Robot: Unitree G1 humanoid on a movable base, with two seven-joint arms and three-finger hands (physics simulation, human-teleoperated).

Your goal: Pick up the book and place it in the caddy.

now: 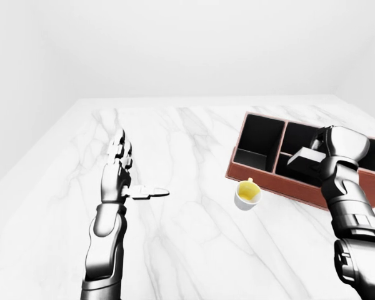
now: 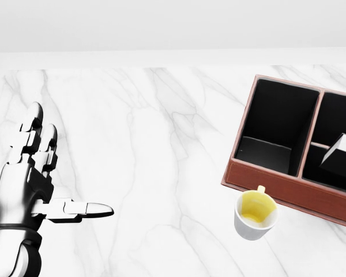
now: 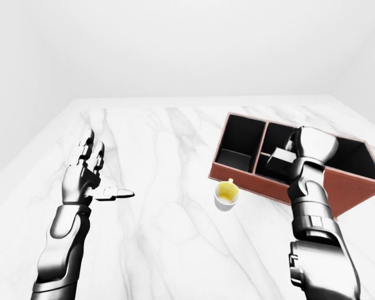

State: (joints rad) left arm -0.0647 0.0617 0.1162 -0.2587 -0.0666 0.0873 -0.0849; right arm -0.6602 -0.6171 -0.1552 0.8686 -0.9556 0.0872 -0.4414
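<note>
The book [image 2: 341, 154], dark with a pale edge, hangs tilted over the middle compartment of the red-brown caddy [image 2: 277, 186] at the right of the head view. My right hand [image 1: 330, 152] is at the book's right end and appears shut on it [image 1: 305, 159]. Its fingers are mostly hidden behind the back of the hand. My left hand [image 2: 69, 167] is open and empty, fingers spread and thumb pointing right, above the marble table at the left.
A white cup [image 2: 255, 214] with a yellow inside stands on the marble table [image 2: 161, 144], just below the caddy's near wall. The caddy has several black compartments. The table's left edge [image 1: 31, 169] shows in the left-eye view.
</note>
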